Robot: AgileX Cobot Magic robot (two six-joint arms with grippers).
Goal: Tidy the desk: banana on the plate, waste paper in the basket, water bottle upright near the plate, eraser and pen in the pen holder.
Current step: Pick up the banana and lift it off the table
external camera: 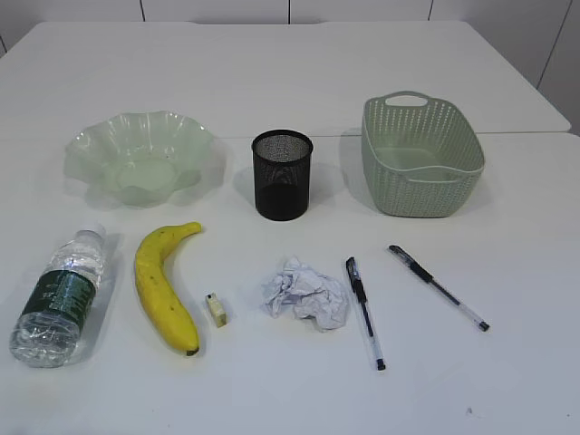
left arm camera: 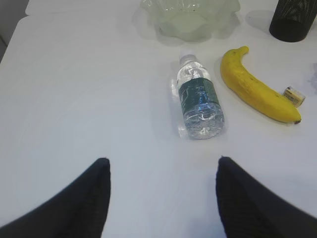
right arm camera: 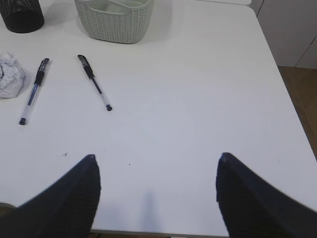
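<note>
Two pens lie on the white worktop point(external camera: 290, 100) in the exterior view: left pen point(external camera: 364, 312) and right pen point(external camera: 438, 286), both toward the near edge, right of centre. Waste paper point(external camera: 306, 293) sits just left of the left pen. Eraser point(external camera: 216, 309) lies close beside the banana point(external camera: 166, 285). Water bottle point(external camera: 59, 296) lies on its side near the near left corner. Toward the far edge stand the plate point(external camera: 138, 156), the pen holder point(external camera: 282, 174) and the basket point(external camera: 420, 156), left to right. No arm appears in this view.

Left wrist view: the left gripper point(left arm camera: 161, 196) is released, fingers spread wide, holding nothing, above bare worktop. The water bottle lies beyond it, apart.

Right wrist view: the right gripper point(right arm camera: 156, 193) is released and empty, over the near edge toward the right side. Both pens lie well apart from it.
</note>
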